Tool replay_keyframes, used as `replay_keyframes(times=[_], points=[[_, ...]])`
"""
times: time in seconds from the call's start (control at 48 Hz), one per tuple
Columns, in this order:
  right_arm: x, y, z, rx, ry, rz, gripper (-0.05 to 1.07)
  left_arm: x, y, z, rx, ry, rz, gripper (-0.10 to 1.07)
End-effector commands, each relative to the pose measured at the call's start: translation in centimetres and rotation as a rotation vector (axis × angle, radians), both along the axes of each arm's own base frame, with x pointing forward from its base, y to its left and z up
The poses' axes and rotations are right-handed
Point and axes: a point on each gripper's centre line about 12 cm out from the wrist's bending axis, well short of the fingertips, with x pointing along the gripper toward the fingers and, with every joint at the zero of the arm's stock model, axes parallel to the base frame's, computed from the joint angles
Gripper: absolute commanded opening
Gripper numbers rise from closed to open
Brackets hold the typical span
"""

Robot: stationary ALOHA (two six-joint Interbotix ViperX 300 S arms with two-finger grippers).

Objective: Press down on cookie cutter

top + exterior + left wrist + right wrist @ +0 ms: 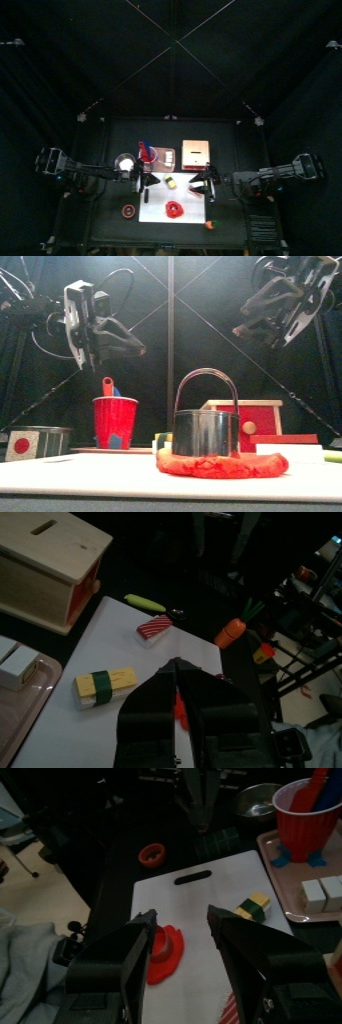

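A round metal cookie cutter (205,431) with a hooped wire handle stands upright on a flat slab of red dough (222,464). The slab lies on a white cutting board (198,212) near the middle of the tabletop's front edge. The right tool (183,918) hangs well above it, released and spread wide with nothing between its jaws, and in its wrist view the red dough shows below that gap. The left tool (174,667) is also raised, over the board's left part, with its jaws only a little apart and, as far as I can tell, nothing held. Pressing has not begun. The main risk is probably the hooped handle: a wide-open tool coming down could straddle it and push nothing. A jaw landing on one side of the hoop could tip the cutter, so it cuts on one edge only. An off-centre push might also slide the soft dough across the smooth board, since nothing is steadying it. The small green-and-yellow block (253,903) lies clear of the dough, as does the red plastic cup (115,421) near the back left, so neither looks likely to be struck
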Motion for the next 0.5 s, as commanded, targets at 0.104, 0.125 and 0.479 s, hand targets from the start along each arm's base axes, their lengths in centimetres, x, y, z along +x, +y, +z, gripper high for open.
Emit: replay_keyframes(times=[0.104,0.125,0.479], points=[[-0.4,-0.6,-0.5,0.006,0.002,-0.028,0.82,0.5,-0.5,0.6,0.006,-0.036,-0.017,0.42],[-0.5,-0.6,-0.7,0.009,0.010,-0.030,0.82,0.6,-0.6,0.5,0.011,-0.042,-0.024,0.43],[-0.8,0.2,-3.1,-0.002,0.230,-0.021,0.82,2.2,-2.9,-0.3,0.155,-0.102,-0.112,0.72]])
